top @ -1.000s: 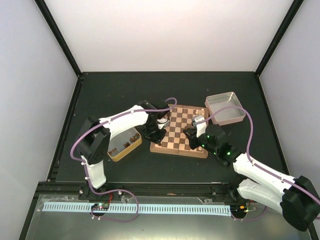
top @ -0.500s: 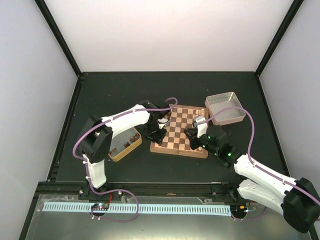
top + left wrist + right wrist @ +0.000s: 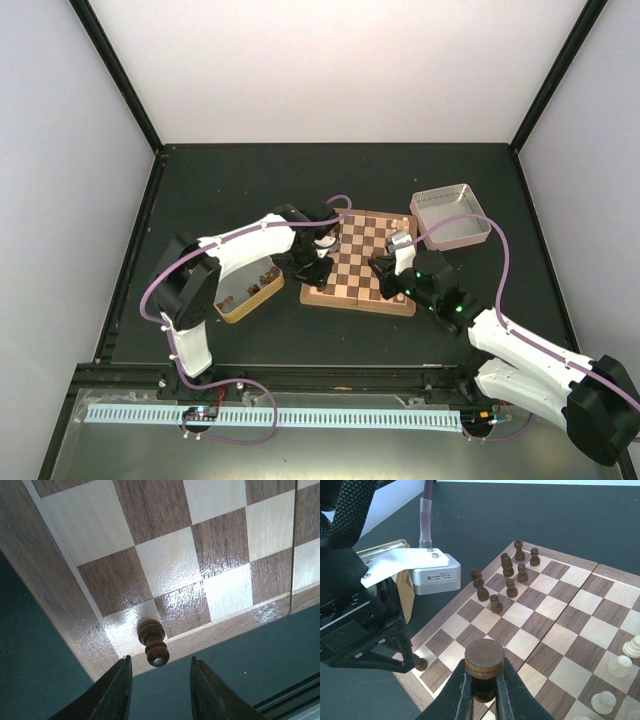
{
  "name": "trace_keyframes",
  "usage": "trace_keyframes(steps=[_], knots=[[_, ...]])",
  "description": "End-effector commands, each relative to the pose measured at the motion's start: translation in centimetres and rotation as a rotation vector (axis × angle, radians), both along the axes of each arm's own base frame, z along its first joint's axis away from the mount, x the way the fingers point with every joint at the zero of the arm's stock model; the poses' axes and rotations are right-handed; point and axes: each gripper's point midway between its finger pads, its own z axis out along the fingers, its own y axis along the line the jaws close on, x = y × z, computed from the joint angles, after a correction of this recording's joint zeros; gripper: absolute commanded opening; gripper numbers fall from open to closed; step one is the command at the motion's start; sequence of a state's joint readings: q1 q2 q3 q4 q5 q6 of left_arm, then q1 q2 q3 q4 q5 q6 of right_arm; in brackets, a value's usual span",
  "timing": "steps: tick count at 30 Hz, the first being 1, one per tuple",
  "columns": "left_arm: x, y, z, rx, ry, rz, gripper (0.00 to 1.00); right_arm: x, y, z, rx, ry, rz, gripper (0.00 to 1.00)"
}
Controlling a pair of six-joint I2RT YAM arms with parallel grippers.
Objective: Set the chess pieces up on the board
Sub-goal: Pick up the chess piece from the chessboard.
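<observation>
Change: over the last second the left arm has shifted slightly. Its left claw (image 3: pixel 160 680) stays spread at the board's (image 3: pixel 350 270) 8 o'clock corner, clear of a dark pawn (image 3: pixel 153 642) standing there.
Meaning: that pawn looks released; many squares remain unfilled.
Right claw (image 3: pixel 484 682): pinching a dark piece (image 3: pixel 484 659) above the board.
Gold tin (image 3: pixel 245 308): on the desk (image 3: pixel 230 190), 8 o'clock of the board; holds a few dark pieces (image 3: pixel 252 288).
Silver tin (image 3: pixel 452 216): 2 o'clock; no pieces discernible inside.
</observation>
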State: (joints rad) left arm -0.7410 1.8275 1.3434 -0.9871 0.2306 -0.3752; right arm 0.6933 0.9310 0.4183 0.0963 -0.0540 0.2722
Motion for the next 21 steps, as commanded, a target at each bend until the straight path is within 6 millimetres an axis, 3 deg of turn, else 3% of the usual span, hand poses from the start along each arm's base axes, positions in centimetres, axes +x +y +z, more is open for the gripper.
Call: trace_keyframes(steps=[1, 5, 12, 21], knots=[[0.3, -0.8, -0.2, -0.024, -0.004, 0.005, 0.31, 0.2, -0.4, 0.1, 0.009, -0.005, -0.027, 0.03], [0.3, -0.7, -0.7, -0.008, 0.0, 0.007, 0.25, 0.2, -0.4, 0.2, 0.008, -0.006, -0.026, 0.03], [0.1, -0.4, -1.6, 0.013, 0.015, 0.007, 0.24, 0.2, -0.5, 0.0, 0.004, -0.003, -0.027, 0.03], [1.5, -0.9, -1.1, 0.005, -0.038, 0.017, 0.09, 0.1, -0.5, -0.1, 0.004, -0.001, -0.028, 0.03]])
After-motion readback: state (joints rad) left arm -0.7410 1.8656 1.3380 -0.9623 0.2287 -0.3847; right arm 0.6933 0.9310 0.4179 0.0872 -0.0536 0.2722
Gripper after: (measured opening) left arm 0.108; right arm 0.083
